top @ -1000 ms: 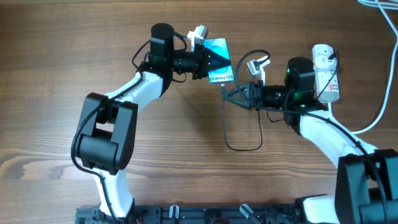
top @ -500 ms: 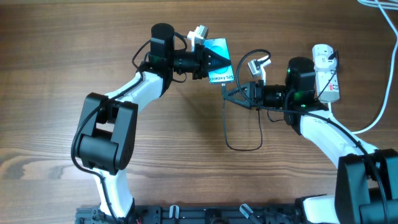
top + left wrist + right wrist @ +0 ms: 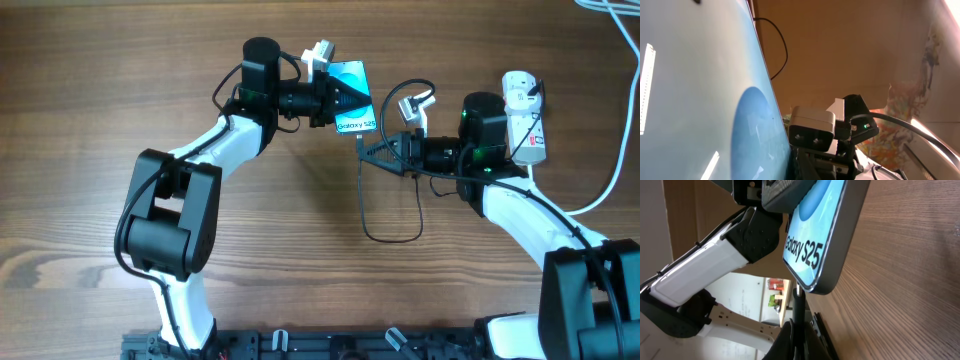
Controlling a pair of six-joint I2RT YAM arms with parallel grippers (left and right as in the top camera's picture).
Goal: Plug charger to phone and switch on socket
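Note:
My left gripper [image 3: 330, 100] is shut on the phone [image 3: 350, 92], holding it tilted above the table with the white "Galaxy S25" band toward the right arm. In the left wrist view the phone's turquoise screen [image 3: 700, 90] fills the left half and hides the jaws. My right gripper [image 3: 372, 150] is shut on the charger [image 3: 390, 232], just below the phone. In the right wrist view the plug tip [image 3: 798, 305] rises from between my fingers and meets the end edge of the phone [image 3: 820, 235]; whether it is seated I cannot tell. The socket [image 3: 525, 120] lies at the right.
The charger's black cable hangs in a loop onto the wooden table [image 3: 300, 250] under the right gripper. A thick white lead [image 3: 610, 180] curves off the socket toward the right edge. A black rail [image 3: 330, 345] runs along the front edge.

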